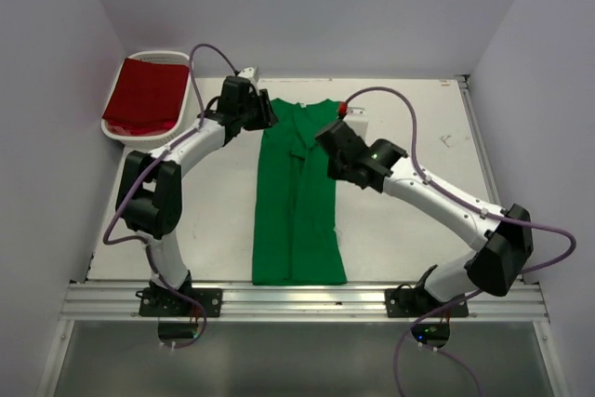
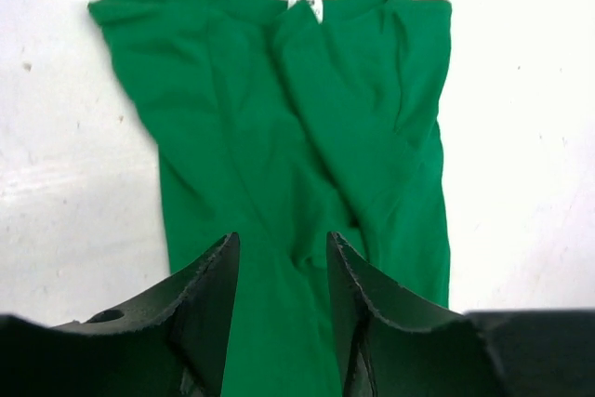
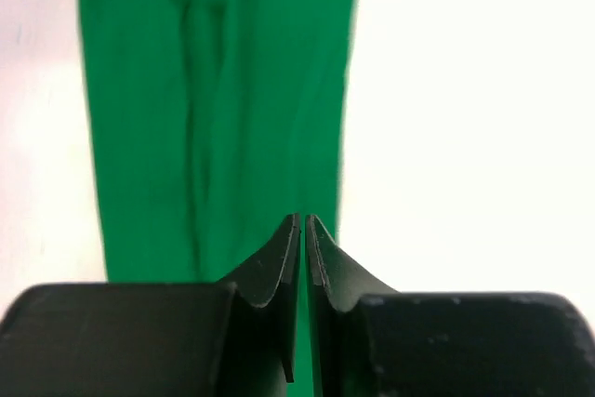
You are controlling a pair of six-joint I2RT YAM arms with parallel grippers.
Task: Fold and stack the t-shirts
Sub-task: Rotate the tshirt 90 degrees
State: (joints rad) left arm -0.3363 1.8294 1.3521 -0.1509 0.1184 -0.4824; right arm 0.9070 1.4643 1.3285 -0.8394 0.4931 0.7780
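Green t-shirt (image 1: 297, 211): lies flat down the middle of the table (image 1: 418, 220), collar at the far end, hem at the near edge. Both sides are folded inward, so it is a long narrow strip (the lengthwise folds look done).
Neck label (image 2: 310, 4): small and white, showing at the collar.
Dark red t-shirt (image 1: 144, 95): sits in the white slatted basket (image 1: 116, 132) at the far left corner, well apart from the green one, not yet folded out.
Left gripper (image 2: 279, 244): at the collar end near the shirt's left side, jaws standing apart with nothing clamped. Green cloth shows through the gap.
Right gripper (image 3: 303, 220): over the shirt's right edge, jaws drawn almost together. No fold of cloth is caught.
Why placed so: one arm on each side of the collar end probably suits a crosswise fold, far end brought toward the hem.
Risk: a one-sided grip would skew the strip.
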